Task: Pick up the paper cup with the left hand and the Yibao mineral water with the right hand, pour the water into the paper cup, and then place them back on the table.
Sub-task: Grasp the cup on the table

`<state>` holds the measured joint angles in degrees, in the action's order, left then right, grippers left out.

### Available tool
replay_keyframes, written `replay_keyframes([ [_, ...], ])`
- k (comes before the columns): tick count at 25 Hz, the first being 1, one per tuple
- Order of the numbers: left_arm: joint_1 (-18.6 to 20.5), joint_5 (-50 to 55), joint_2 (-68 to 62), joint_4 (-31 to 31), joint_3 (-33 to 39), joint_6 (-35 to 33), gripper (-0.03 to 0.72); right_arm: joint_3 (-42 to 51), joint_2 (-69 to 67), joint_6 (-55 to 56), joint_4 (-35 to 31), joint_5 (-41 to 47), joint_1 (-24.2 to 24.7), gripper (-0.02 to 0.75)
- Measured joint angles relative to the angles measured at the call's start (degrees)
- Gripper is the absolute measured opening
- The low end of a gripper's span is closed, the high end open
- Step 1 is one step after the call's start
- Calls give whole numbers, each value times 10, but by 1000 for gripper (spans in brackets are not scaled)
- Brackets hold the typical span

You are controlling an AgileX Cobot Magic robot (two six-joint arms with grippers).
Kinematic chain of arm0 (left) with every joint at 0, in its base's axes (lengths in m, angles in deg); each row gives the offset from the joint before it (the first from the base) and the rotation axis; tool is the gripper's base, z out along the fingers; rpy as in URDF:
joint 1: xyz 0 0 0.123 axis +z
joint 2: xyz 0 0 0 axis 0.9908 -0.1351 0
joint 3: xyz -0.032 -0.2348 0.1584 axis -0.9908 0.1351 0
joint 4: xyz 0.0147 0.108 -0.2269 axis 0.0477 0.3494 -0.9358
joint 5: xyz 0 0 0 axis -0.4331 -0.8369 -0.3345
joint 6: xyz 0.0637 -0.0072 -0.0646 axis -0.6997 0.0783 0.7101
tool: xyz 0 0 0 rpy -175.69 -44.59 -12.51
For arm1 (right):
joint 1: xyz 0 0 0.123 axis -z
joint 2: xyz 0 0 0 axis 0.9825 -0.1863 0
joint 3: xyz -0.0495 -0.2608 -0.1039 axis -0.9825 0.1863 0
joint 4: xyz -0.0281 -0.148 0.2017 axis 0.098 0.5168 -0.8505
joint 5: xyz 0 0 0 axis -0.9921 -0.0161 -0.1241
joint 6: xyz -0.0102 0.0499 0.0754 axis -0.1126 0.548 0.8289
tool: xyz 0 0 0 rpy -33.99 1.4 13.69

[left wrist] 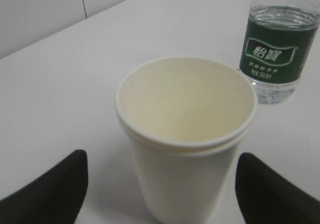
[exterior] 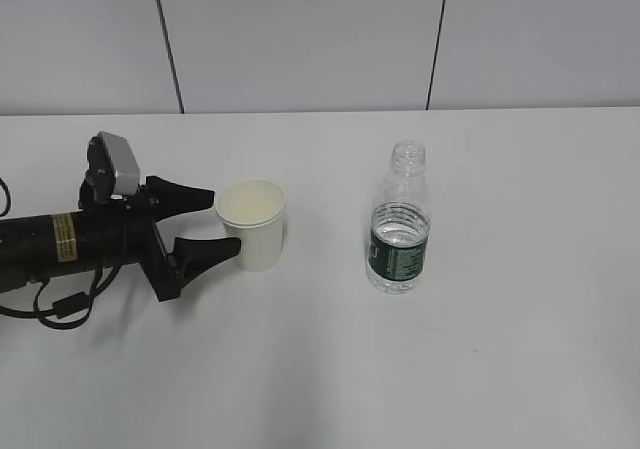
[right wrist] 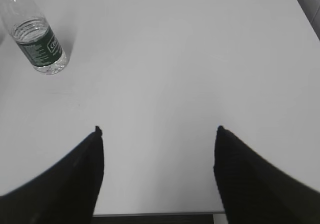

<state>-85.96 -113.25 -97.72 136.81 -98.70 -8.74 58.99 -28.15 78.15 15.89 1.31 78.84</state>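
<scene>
The paper cup [exterior: 254,231] stands upright and empty on the white table [exterior: 500,369], left of centre. My left gripper [exterior: 225,222] is open, its two black fingers either side of the cup's left flank, and I see no contact. In the left wrist view the cup [left wrist: 185,149] fills the middle between the fingertips [left wrist: 55,189], with clear gaps on both sides. The Yibao mineral water [exterior: 400,231] stands upright and capless to the cup's right, part full; it also shows in the left wrist view [left wrist: 274,49]. My right gripper [right wrist: 158,129] is open and empty above the table, far from the bottle [right wrist: 39,42]; it does not show in the exterior view.
A grey panelled wall [exterior: 300,39] runs behind the table. In the right wrist view the table's near edge [right wrist: 150,214] lies just below the fingers. Cables [exterior: 60,304] hang from the left arm near the left border.
</scene>
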Motion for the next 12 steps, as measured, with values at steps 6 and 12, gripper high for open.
replay_keyframes([
  [6, -15, -2, -5, 1, -16, 11, 553, 0, 0, 0, 0, 0, 0, 538],
  [12, -29, -1, -27, 0, -19, 15, 553, 0, 0, 0, 0, 0, 0, 538],
])
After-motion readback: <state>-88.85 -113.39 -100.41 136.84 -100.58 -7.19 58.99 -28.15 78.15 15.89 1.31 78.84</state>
